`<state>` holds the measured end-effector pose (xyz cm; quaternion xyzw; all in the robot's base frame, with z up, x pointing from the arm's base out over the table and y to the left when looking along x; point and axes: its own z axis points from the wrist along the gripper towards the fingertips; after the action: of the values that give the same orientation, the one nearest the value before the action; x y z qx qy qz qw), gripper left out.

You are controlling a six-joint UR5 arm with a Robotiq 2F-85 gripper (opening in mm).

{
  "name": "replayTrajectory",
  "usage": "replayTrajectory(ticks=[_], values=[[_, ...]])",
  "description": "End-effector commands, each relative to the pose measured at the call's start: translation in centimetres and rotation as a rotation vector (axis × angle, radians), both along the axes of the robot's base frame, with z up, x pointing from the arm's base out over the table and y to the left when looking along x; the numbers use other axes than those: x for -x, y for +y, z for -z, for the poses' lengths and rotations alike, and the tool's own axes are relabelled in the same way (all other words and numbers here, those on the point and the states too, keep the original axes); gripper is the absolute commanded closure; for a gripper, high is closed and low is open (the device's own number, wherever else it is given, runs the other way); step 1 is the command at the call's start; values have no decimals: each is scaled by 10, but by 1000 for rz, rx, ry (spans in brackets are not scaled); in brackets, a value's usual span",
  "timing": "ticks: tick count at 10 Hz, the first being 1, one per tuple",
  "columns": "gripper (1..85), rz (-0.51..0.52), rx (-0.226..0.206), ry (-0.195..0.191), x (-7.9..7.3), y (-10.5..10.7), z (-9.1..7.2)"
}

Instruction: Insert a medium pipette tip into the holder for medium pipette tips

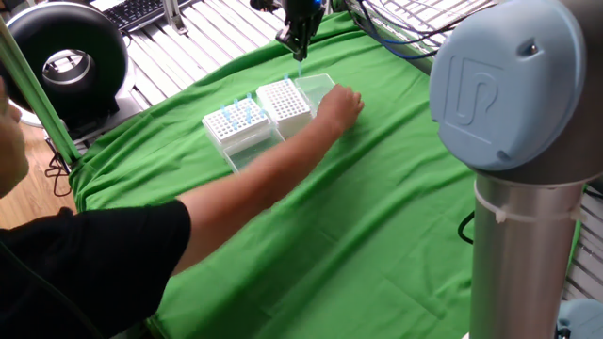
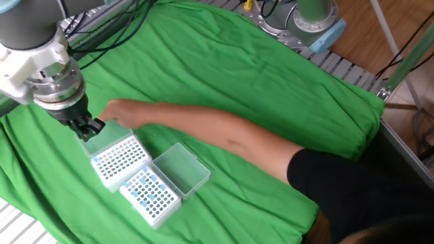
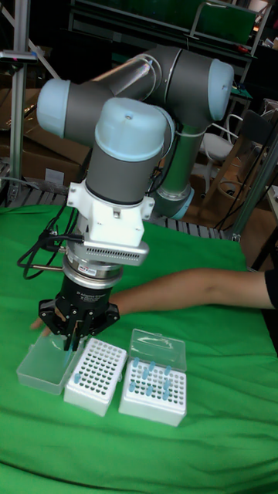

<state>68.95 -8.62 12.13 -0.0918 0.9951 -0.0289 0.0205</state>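
Hovering over the far edge of the taller white block-like rack with a dense hole grid point(image 3: 95, 375), the black two-finger gripper point(image 3: 75, 337) is pinching a thin pale-blue plastic pipette tip point(image 1: 300, 67), fingers closed on its upper end, point hanging down. Tip is looking very light, stiff but thin-walled, slippery; judging it best held near the wide top so the narrow end stays free for the hole, with a gentle squeeze.

Rack is sitting on the green cloth-covered table point(image 2: 271, 88), toward its edge farthest from the arm's base, clear hinged lid point(image 3: 45, 365) lying open flat beside it. Its holes are mostly empty; one blue tip seems seated at a corner, hard to confirm.

Touching it on the other side is a lower white rack point(image 3: 153, 391), several blue tips standing in it, clear lid point(image 3: 158, 350) tipped back.

A person's bare hand point(image 1: 339, 104) is resting on the open lid of the taller rack, steadying it, close to the gripper; collision risk is real.
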Motion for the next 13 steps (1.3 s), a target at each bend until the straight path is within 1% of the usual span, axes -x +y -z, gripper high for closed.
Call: replayTrajectory(ticks=[1,3,5,6,10,13], values=[[847,51,11,37,9,8,-14],[847,88,18,40,10,17,-16],[847,126,31,52,9,24,-19],[847,148,33,50,8,32,-19],[847,193,29,42,2,53,-19],[847,217,17,35,-6,68,-20]])
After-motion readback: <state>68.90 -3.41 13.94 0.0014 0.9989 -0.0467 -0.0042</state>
